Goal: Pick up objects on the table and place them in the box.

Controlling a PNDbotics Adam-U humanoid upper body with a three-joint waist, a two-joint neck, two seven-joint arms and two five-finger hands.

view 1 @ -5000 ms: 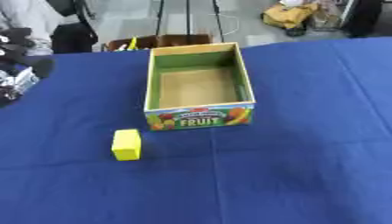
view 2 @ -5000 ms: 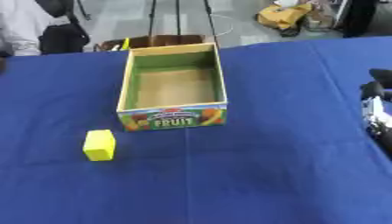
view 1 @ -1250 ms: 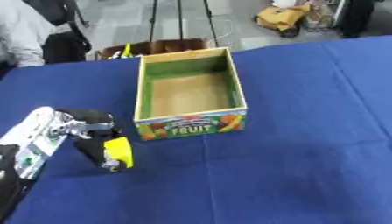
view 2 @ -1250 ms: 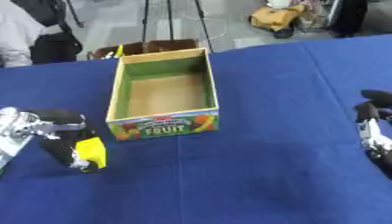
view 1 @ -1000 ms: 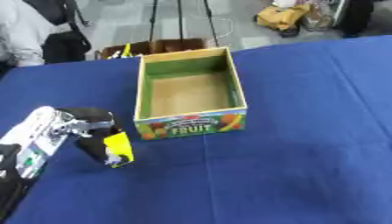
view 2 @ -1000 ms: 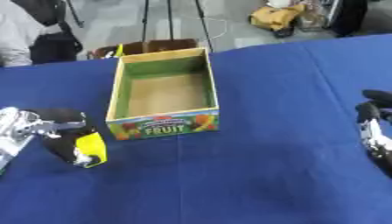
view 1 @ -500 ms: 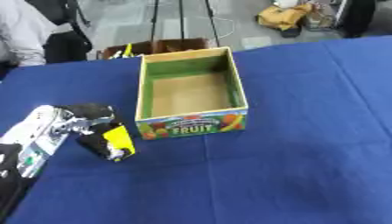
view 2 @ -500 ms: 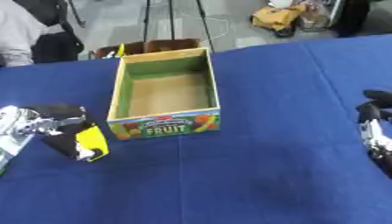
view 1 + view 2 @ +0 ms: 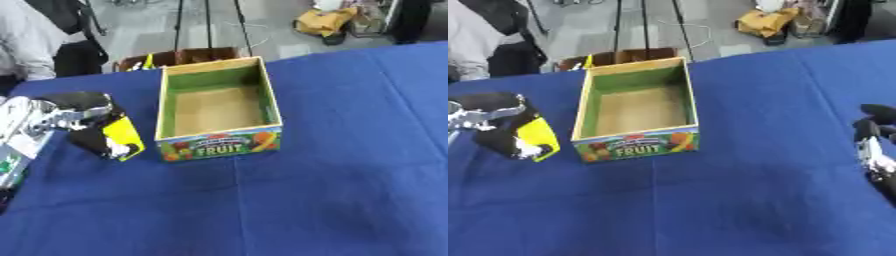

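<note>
Nearest, at the right edge of the right eye view, the right robot hand (image 9: pixel 874 145) hangs idle above the blue surface (image 9: pixel 332 190), its dark fingers pointing up; whether they are straight or curled cannot be told. The stretch of cloth in front of the box is bare.

To the left, the left robot hand (image 9: pixel 74 120) has its fingers curled round the yellow block (image 9: pixel 121 136), which is tilted and appears held well above the cloth, close beside the box's left wall. The step in hand looks like the carry into the box (image 9: pixel 219 146). To do it well, the block likely needs to be above the wall's top edge before it travels right; a sideways move below that height would risk knocking the wall and shoving the light cardboard along the cloth. Letting go over the middle of the brown floor, low and level, should keep the block from bouncing out.

The box is open-topped with nothing inside, its "FRUIT" panel facing the robot, so nothing blocks the drop.

Beyond the surface's far edge stand a brown crate (image 9: pixel 179 56), thin stand legs (image 9: pixel 208 22) and a yellow bundle (image 9: pixel 325 21) on the floor, all well apart from the work.
</note>
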